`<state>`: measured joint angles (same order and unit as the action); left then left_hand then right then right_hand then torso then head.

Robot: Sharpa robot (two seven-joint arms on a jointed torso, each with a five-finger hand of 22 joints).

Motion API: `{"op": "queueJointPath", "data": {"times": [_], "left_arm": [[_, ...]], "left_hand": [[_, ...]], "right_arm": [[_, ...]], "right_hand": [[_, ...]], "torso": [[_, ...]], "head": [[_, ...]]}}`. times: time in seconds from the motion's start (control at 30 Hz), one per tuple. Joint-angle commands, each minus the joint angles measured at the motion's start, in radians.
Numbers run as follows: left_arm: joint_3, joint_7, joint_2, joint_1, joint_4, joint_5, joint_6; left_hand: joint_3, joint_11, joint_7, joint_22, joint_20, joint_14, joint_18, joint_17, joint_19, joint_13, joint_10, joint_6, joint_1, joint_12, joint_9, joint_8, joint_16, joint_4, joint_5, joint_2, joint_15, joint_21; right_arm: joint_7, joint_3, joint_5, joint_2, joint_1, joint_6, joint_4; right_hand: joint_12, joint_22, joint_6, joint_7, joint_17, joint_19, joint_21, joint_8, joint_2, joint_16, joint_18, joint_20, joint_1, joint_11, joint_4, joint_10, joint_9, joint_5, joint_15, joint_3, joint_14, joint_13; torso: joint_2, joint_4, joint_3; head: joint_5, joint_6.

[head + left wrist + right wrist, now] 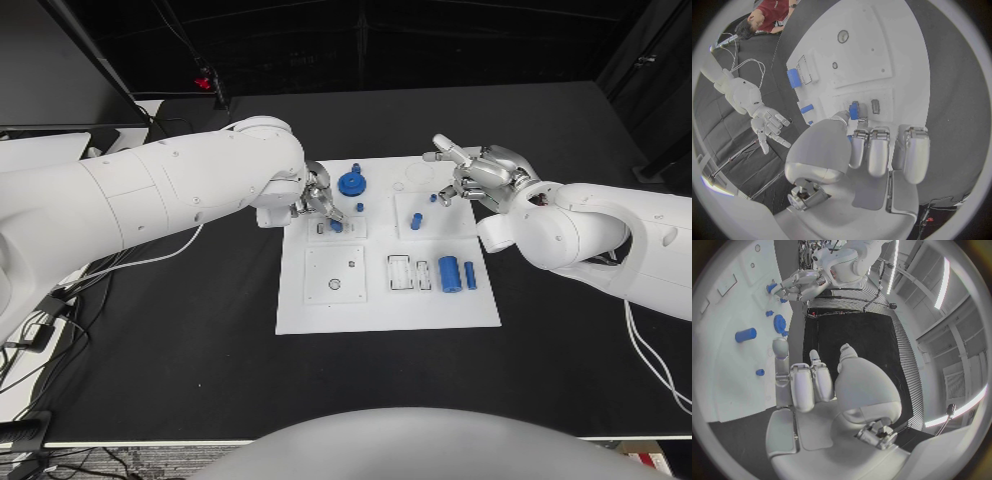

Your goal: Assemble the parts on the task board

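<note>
The left silver hand (319,196) hangs over the far left part of the flat white plastic task board (387,305). In the left wrist view its fingers (869,152) point down together and a small blue peg-shaped part (854,110) sits at the tips of the thumb and a finger, so the hand seems to pinch it just above a shallow recess of the board.

The right silver hand (483,175) hovers over the far right corner of the board with its fingers loosely spread, and it holds nothing.

On the board a smooth blue cylinder (449,272) lies beside a thinner blue rod (470,275) near the right edge. A round blue gear-like piece (353,183) stands at the far side, and a short blue pin (415,221) stands between the two hands. The table (173,330) is matte black.
</note>
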<state>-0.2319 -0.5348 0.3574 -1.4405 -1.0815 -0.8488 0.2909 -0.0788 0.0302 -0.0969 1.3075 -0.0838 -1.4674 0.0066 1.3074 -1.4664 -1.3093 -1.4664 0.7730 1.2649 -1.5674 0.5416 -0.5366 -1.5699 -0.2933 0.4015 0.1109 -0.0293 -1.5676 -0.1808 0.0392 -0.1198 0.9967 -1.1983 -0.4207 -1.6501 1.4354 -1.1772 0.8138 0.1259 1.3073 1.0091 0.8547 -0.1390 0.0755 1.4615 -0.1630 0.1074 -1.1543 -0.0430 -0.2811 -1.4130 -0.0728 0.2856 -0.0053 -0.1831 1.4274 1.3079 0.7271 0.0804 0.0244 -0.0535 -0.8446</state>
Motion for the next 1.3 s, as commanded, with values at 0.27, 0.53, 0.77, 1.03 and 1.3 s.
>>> {"op": "queueJointPath", "data": {"times": [0.27, 0.53, 0.77, 1.03, 1.3], "left_arm": [[-0.005, -0.028, 0.001, 0.008, -0.001, -0.010, 0.004], [-0.005, -0.034, 0.002, 0.008, -0.003, -0.010, -0.006], [-0.005, -0.026, 0.005, 0.008, -0.005, -0.010, -0.028], [-0.005, 0.003, 0.008, 0.008, -0.012, -0.010, -0.063], [-0.005, 0.013, 0.009, 0.008, -0.016, -0.010, -0.069]], "left_hand": [[0.065, 0.015, -0.012, 0.263, -0.009, -0.103, -0.007, 0.263, -0.104, -0.262, -0.104, -0.019, -0.065, -0.003, -0.015, 0.021, -0.001, 0.000, -0.078, -0.027, 0.009, -0.003], [0.132, 0.018, -0.014, 0.263, -0.013, -0.103, -0.007, 0.263, -0.104, -0.262, -0.104, -0.017, -0.133, -0.003, -0.020, 0.021, -0.001, 0.001, -0.119, -0.048, 0.013, -0.003], [0.187, 0.019, -0.016, 0.263, -0.015, -0.103, -0.007, 0.263, -0.104, -0.262, -0.104, -0.021, -0.198, -0.003, -0.019, 0.015, -0.001, 0.000, -0.165, -0.039, 0.014, -0.003], [0.212, 0.016, -0.011, 0.263, -0.014, -0.103, -0.007, 0.263, -0.104, -0.262, -0.104, -0.023, -0.210, -0.003, 0.006, -0.022, -0.001, 0.001, -0.179, -0.023, 0.012, -0.003], [0.245, 0.005, 0.000, 0.263, -0.009, -0.103, -0.007, 0.263, -0.104, -0.262, -0.104, -0.069, -0.178, -0.003, 0.102, -0.131, -0.001, 0.001, -0.174, 0.001, 0.006, -0.003]], "right_arm": [[-0.005, 0.000, 0.010, 0.000, -0.001, 0.009, -0.003], [-0.005, 0.000, 0.010, 0.001, -0.001, 0.010, -0.003], [-0.004, 0.000, 0.010, 0.002, -0.001, 0.009, -0.003], [-0.003, 0.000, 0.010, 0.001, -0.001, 0.009, 0.000], [-0.001, 0.000, 0.010, -0.001, -0.001, 0.011, 0.002]], "right_hand": [[0.016, -0.001, -0.009, -0.002, 0.082, 0.000, -0.001, -0.007, 0.011, -0.004, -0.006, 0.000, 0.002, 0.002, -0.001, -0.014, 0.001, 0.004, 0.000, -0.006, -0.004, 0.125], [0.016, -0.001, -0.009, -0.002, 0.082, 0.000, -0.001, -0.007, 0.011, -0.004, -0.006, 0.000, 0.002, 0.002, -0.001, -0.014, 0.001, 0.004, 0.000, -0.006, -0.004, 0.125], [0.016, -0.001, -0.009, -0.002, 0.082, 0.000, -0.001, -0.007, 0.011, -0.004, -0.006, 0.000, 0.002, 0.002, -0.001, -0.014, 0.001, 0.004, 0.000, -0.006, -0.004, 0.125], [0.018, 0.000, -0.009, -0.002, 0.081, -0.001, -0.004, -0.007, 0.012, -0.004, -0.006, 0.000, 0.002, 0.002, -0.001, -0.016, 0.001, 0.004, 0.000, -0.007, -0.004, 0.126], [0.017, 0.001, -0.009, -0.002, 0.081, -0.002, -0.005, -0.007, 0.013, -0.004, -0.006, 0.000, 0.002, 0.002, -0.001, -0.016, 0.001, 0.004, 0.000, -0.008, -0.005, 0.125]], "torso": [[0.000, 0.0003, 0.0000], [0.000, 0.0006, 0.0000], [-0.001, 0.0004, -0.0001], [0.000, 0.0007, -0.0006], [0.000, 0.0009, -0.0004]], "head": [[0.000, -0.001], [-0.001, -0.002], [0.000, -0.001], [0.000, 0.000], [-0.001, -0.002]]}}
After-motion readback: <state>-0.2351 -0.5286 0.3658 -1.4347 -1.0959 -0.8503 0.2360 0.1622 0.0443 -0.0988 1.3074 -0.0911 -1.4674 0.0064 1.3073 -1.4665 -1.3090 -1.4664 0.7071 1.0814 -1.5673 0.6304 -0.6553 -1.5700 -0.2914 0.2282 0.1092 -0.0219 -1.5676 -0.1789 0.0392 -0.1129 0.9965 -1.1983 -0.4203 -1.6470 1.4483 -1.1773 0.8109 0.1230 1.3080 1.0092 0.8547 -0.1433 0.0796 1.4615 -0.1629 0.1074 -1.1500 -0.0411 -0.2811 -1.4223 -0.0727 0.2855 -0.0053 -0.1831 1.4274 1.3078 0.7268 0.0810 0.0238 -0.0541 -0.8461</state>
